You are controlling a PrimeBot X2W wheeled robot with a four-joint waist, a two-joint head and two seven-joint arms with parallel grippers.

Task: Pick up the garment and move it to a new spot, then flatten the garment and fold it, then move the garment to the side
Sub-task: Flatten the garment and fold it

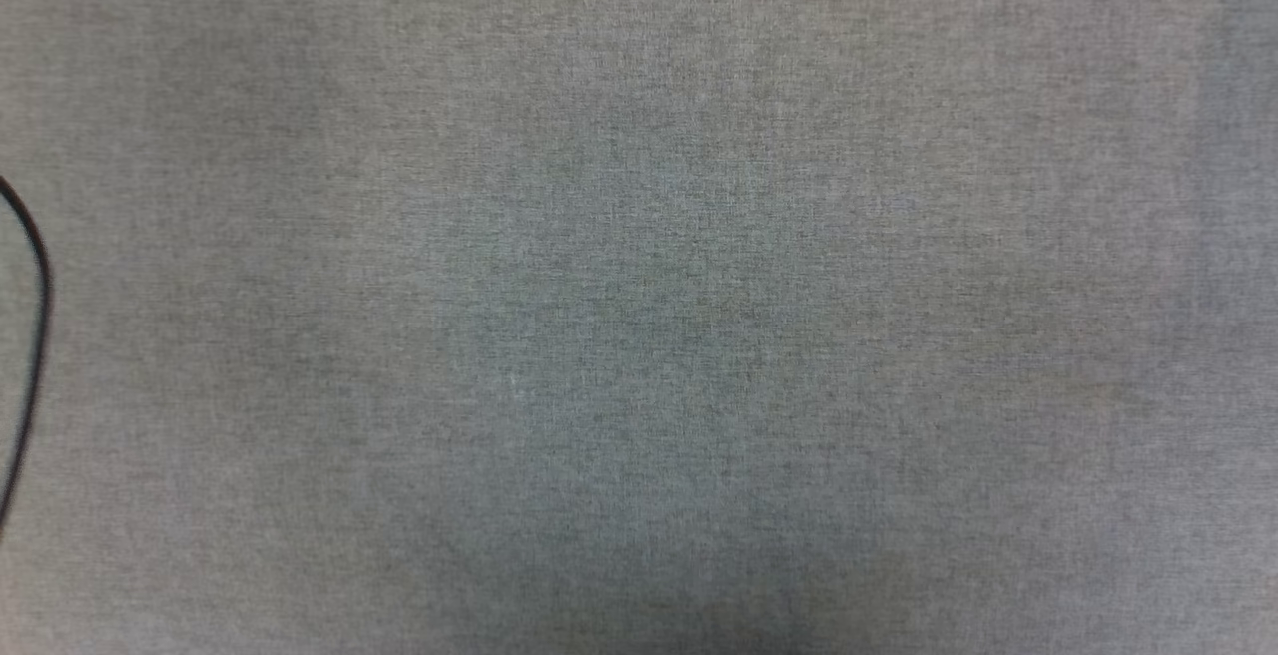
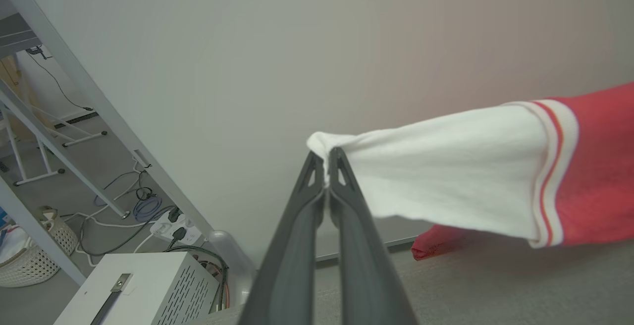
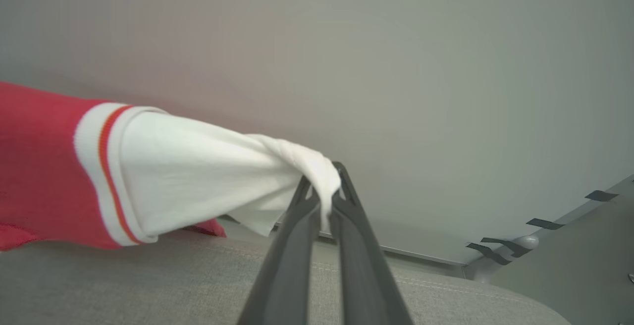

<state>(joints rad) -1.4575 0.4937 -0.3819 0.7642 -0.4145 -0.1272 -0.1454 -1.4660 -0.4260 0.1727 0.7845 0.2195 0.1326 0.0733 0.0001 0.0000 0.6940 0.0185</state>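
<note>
White sleeve ends of the red T-shirt [image 2: 460,176] sit pinched tight in my fingers: left gripper [image 2: 326,169] at mid-frame, shirt stretching right; right gripper [image 3: 324,189] at mid-frame, shirt stretching left. Grey fabric tabletop [image 3: 173,285] lies below, pale wall [image 3: 396,67] beyond its far edge.

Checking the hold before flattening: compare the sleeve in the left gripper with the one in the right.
The left sleeve is nipped at a small tuft; the right sleeve bunches over the jaws. The left sleeve spreads smooth; the right sleeve twists. Both are white, striped-trimmed, clamped.
</note>
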